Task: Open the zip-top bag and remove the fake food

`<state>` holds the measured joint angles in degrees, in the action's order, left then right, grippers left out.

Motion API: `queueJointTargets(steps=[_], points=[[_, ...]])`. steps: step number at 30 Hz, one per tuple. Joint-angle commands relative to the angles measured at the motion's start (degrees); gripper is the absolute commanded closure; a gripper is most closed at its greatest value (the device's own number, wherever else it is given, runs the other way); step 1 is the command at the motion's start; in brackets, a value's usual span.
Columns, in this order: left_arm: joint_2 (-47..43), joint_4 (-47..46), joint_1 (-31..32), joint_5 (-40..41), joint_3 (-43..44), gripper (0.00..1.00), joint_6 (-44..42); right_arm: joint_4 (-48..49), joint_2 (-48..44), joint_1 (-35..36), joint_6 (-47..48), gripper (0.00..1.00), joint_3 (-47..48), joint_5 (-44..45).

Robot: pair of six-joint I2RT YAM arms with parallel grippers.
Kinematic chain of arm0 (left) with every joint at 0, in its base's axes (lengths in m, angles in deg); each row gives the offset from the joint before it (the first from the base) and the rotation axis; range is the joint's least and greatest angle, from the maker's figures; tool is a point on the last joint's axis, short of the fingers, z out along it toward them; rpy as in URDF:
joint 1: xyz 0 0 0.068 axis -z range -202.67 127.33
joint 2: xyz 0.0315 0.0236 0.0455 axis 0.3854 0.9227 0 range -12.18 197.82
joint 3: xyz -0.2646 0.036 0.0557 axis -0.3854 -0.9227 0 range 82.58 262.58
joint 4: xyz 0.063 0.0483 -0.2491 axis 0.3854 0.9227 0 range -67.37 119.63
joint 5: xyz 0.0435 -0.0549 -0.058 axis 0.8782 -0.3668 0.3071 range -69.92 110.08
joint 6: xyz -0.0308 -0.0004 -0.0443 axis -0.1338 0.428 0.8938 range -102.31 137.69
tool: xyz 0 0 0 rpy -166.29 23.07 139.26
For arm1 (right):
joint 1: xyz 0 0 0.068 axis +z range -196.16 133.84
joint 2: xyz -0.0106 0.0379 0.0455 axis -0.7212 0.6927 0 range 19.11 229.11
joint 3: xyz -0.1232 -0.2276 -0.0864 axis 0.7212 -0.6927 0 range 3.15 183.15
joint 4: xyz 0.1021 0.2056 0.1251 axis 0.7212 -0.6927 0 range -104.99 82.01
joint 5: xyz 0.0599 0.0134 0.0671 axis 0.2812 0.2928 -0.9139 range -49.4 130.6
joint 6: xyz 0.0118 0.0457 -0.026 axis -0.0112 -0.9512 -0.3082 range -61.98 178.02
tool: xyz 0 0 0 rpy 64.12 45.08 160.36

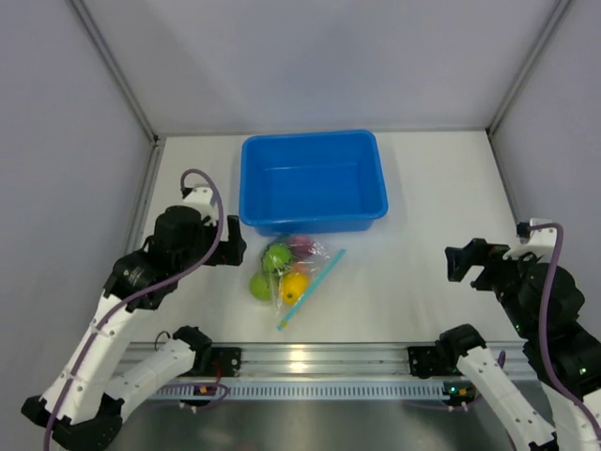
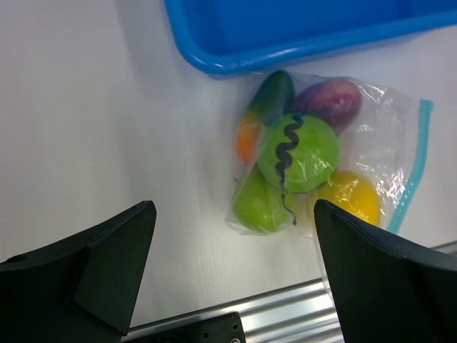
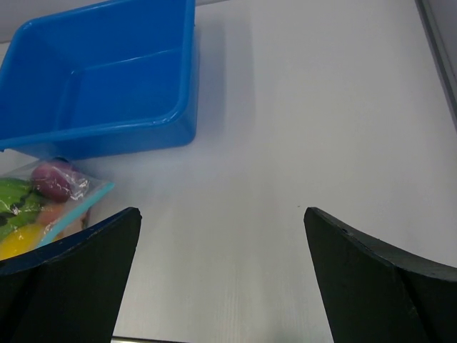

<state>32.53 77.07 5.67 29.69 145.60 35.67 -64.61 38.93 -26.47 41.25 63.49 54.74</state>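
Observation:
The zip-top bag (image 1: 310,268) lies on the white table just in front of the blue tub, its teal zipper strip (image 1: 312,287) along the right edge. The strip looks shut. The fake food is inside: two lime green fruits (image 2: 300,153), a yellow one (image 2: 350,196), a purple one (image 2: 332,98), a dark green one (image 2: 273,96) and an orange one (image 2: 248,139). My left gripper (image 1: 235,244) is open and empty, hovering just left of the bag (image 2: 382,136). My right gripper (image 1: 462,263) is open and empty, well to the right; the bag (image 3: 43,204) shows at its view's left edge.
The blue tub (image 1: 310,139) stands behind the bag, nothing in it, and also shows in the left wrist view (image 2: 235,61) and the right wrist view (image 3: 107,132). An aluminium rail (image 1: 319,357) runs along the near table edge. Grey walls enclose the table.

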Motion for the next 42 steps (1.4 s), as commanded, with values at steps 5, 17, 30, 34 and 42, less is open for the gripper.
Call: queueJointTargets(steps=[5,17,30,34,42], points=[[7.84,-0.82,8.48,-3.02,3.77,0.02,-2.68,1.08,0.93,-0.52,-1.42,0.01,-2.59,-2.97],[24.18,-0.38,32.72,23.17,10.80,0.02,6.80,1.86,1.63,-0.52,-2.21,0.01,-4.35,-3.94],[42.99,-0.38,48.39,31.00,17.04,0.10,12.17,2.39,0.23,-0.52,-2.74,0.01,-6.11,-6.48],[46.17,-0.38,49.01,30.38,17.39,0.27,13.04,2.57,-0.30,-0.52,-2.91,0.01,-6.63,-6.92],[52.05,2.51,49.80,32.57,18.45,0.35,14.45,3.62,-0.21,-0.52,-3.18,0.01,-7.42,-8.06]])
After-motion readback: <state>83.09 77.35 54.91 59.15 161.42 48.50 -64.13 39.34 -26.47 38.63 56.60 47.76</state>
